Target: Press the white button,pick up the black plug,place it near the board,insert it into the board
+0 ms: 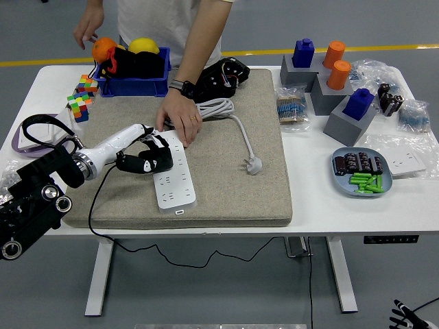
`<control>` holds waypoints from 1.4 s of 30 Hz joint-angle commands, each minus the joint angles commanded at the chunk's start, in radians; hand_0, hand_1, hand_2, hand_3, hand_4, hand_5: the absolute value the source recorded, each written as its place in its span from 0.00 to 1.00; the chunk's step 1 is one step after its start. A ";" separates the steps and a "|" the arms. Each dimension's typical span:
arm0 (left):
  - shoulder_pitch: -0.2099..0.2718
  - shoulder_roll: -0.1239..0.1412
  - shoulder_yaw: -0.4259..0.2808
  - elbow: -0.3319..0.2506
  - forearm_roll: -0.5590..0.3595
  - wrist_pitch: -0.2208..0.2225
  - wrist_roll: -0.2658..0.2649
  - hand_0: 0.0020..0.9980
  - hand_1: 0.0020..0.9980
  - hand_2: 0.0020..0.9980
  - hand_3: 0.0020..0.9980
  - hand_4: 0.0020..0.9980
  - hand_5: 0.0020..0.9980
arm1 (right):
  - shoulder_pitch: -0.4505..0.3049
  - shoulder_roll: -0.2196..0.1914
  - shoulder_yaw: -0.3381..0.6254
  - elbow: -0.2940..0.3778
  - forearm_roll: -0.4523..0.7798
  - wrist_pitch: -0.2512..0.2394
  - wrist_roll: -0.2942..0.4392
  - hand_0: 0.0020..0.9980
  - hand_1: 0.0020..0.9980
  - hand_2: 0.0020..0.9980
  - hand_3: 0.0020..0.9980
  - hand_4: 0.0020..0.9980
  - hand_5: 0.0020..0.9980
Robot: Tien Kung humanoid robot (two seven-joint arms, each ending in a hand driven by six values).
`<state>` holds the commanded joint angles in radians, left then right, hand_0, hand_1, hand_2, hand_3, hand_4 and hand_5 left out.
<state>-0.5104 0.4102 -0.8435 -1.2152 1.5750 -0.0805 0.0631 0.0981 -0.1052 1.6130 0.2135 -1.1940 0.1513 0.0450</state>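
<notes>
Our left hand (152,156) sits over the upper-left part of the white power strip (171,171), fingers curled round the black plug; it looks to be on or just above the strip's top end, prob. going for a socket, though we can't make out the socket itself or confirm contact. Just beyond our fingers, a person's hand (180,118) presses flat on the strip's far end, likely pinning it so it won't slide under our push. The strip lies lengthwise on the grey felt mat (233,185), which prob. adds grip and keeps the work centred on the worktop (322,205). Its cable (226,113) coils behind the person's hand and runs out to our right, ending in a pale plug (254,164) lying loose on the mat, well apart from us. The task's black plug is the one in our hand; this one reads light grey; a black item (223,77) sits further off at the mat's back edge, can't tell what it is. Plug pick-up already done. Right hand just shows at the bottom right of our view.
</notes>
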 joint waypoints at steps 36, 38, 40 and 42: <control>0.133 -0.091 -0.403 -0.087 0.072 0.034 -0.045 0.74 0.69 0.58 0.62 0.66 0.00 | -0.042 0.001 0.077 0.002 -0.058 -0.008 -0.007 0.86 0.69 0.68 0.66 0.75 0.58; 0.133 -0.107 -0.426 -0.076 0.078 0.028 -0.025 0.74 0.69 0.58 0.62 0.66 0.00 | -0.046 0.002 0.114 0.001 -0.083 -0.016 -0.009 0.86 0.69 0.68 0.66 0.75 0.58; 0.133 -0.116 -0.435 -0.062 0.083 0.019 -0.006 0.77 0.72 0.62 0.63 0.69 0.00 | -0.057 0.005 0.147 0.002 -0.097 -0.020 -0.012 0.86 0.70 0.68 0.66 0.76 0.57; 0.134 -0.119 -0.440 -0.050 0.085 0.008 0.012 0.77 0.72 0.62 0.63 0.69 0.00 | -0.067 0.007 0.171 0.003 -0.112 -0.025 -0.015 0.86 0.70 0.68 0.66 0.76 0.57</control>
<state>-0.3767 0.2914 -1.2837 -1.2650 1.6600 -0.0725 0.0747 0.0310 -0.0979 1.7841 0.2162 -1.3063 0.1264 0.0297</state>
